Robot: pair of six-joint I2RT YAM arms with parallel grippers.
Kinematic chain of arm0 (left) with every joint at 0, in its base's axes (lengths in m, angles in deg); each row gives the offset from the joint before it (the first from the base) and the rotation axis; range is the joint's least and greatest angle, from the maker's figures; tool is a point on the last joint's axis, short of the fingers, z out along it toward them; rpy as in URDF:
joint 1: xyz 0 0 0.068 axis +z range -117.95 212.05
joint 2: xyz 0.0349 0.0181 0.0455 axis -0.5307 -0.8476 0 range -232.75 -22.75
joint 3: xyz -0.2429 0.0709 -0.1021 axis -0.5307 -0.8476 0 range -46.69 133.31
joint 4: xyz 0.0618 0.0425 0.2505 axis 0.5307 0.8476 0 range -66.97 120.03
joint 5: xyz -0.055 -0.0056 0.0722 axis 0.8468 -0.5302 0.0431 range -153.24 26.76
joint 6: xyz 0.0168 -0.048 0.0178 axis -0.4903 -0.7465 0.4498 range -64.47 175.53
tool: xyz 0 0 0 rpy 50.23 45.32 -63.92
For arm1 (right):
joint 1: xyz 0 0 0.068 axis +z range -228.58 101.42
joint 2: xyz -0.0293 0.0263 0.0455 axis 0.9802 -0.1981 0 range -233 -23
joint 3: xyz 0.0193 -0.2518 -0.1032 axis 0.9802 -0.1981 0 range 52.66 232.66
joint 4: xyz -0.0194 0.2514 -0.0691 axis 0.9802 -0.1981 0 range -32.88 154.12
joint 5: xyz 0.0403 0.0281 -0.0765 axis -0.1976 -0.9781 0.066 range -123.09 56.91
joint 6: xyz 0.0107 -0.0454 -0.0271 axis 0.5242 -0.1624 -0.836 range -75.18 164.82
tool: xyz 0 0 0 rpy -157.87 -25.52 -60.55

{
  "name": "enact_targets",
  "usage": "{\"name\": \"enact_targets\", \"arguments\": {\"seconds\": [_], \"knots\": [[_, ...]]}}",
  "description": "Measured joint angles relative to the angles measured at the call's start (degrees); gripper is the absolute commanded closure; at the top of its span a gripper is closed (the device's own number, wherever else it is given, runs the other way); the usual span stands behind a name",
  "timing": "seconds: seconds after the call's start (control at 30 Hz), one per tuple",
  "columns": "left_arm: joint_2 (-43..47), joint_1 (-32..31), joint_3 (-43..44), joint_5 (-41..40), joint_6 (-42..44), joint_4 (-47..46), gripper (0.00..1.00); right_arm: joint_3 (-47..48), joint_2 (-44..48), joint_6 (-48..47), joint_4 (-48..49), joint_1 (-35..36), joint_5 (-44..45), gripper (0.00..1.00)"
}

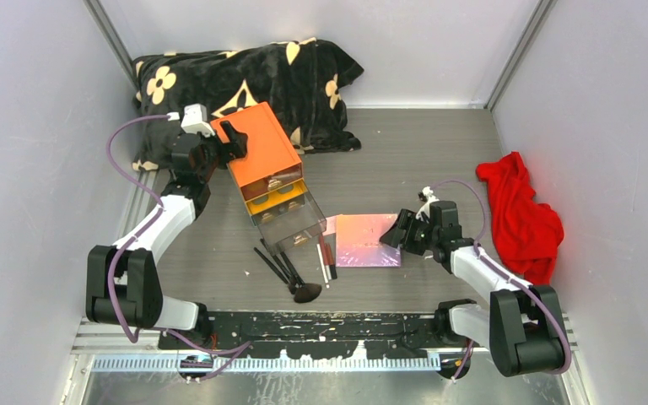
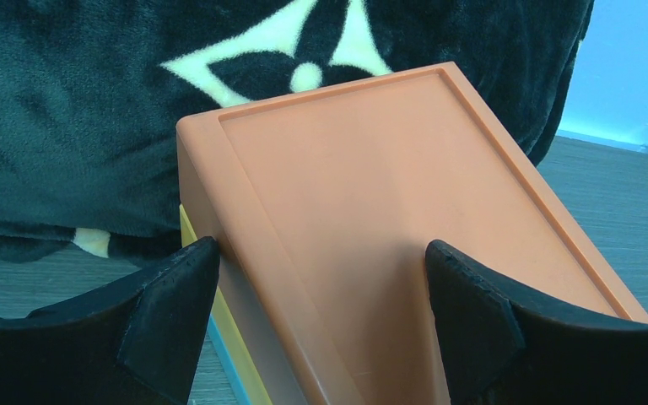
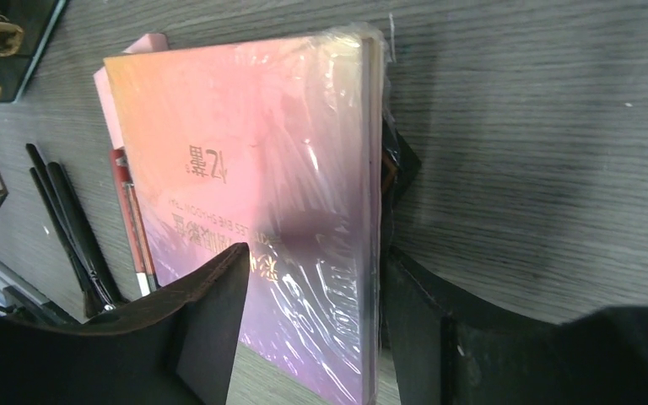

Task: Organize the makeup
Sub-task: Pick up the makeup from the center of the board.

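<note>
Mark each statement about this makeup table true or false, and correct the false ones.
1. The left tool is open at the orange box. True.
2. The pink palette sits inside a drawer. False: it lies on the table, to the right of the box.
3. The red cloth lies on the table's right side. True.
4. The brushes stand upright in a cup. False: they lie flat on the table, just in front of the box.
5. The right tool is shut on a pencil. False: it is open, astride the palette's edge.
</note>
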Motion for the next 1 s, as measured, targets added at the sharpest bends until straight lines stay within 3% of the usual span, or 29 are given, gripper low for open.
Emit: {"name": "enact_targets", "arguments": {"seconds": [0.53,0.7,0.8,1.0], "knots": [[0.17,-0.02,-0.09,-0.09,0.20,-0.02,0.12,-1.14,-2.60,-0.35,5.20,-0.13,-2.64,0.41],[0.22,-0.04,-0.17,-0.17,0.22,-0.17,0.12,-1.14,-5.55,-0.09,8.92,-0.22,-3.67,0.60],[0.22,-0.09,-0.17,-0.28,0.24,-0.17,0.12,-1.14,-6.62,0.83,10.54,-0.44,-5.64,0.97],[0.28,-0.17,-0.17,-0.39,0.26,-0.17,0.12,0.50,-5.07,5.14,15.93,-0.35,-13.66,0.99]]}}
